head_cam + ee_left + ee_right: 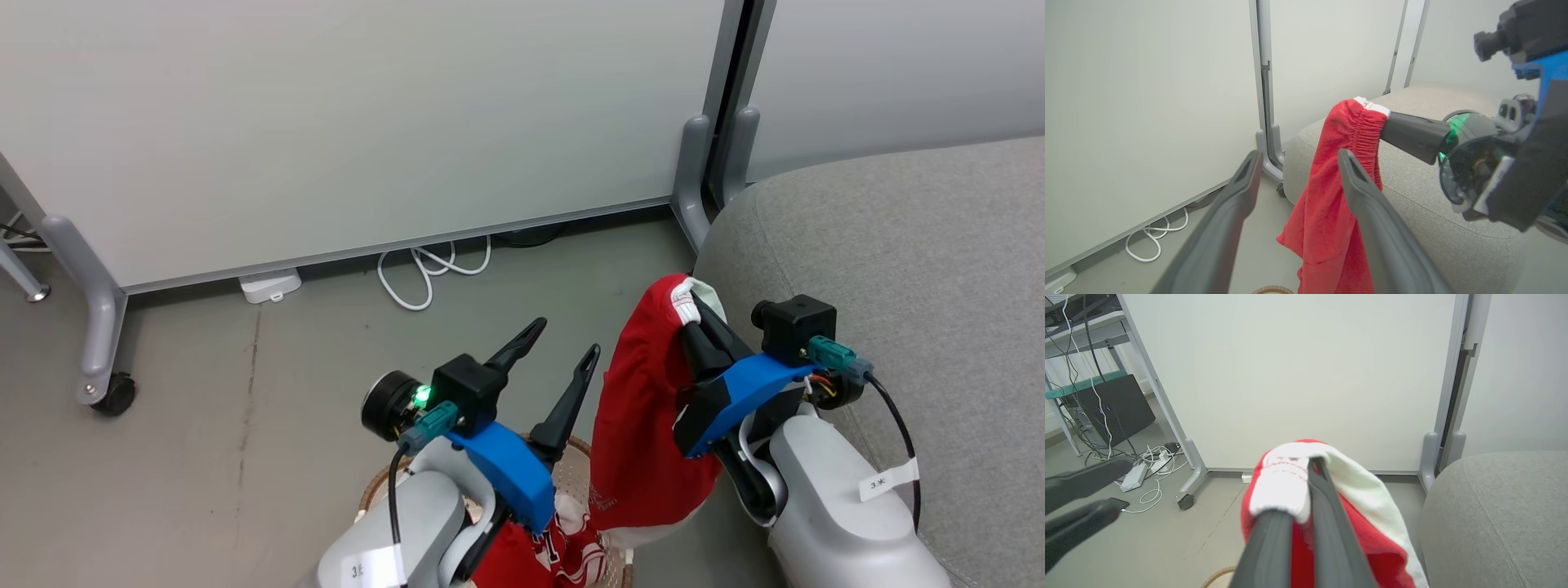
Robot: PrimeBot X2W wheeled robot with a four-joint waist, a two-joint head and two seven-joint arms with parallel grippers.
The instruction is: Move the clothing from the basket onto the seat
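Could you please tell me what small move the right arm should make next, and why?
Probably swing the right pincer rightward over the seat before opening. It is shut on a red garment that hangs beside the seat's edge, not over it, so releasing now would likely miss. The left pincer is open and empty.

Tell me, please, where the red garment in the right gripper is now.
In the head view the red garment hangs right of centre from the shut right gripper, between the open left gripper and the grey seat.
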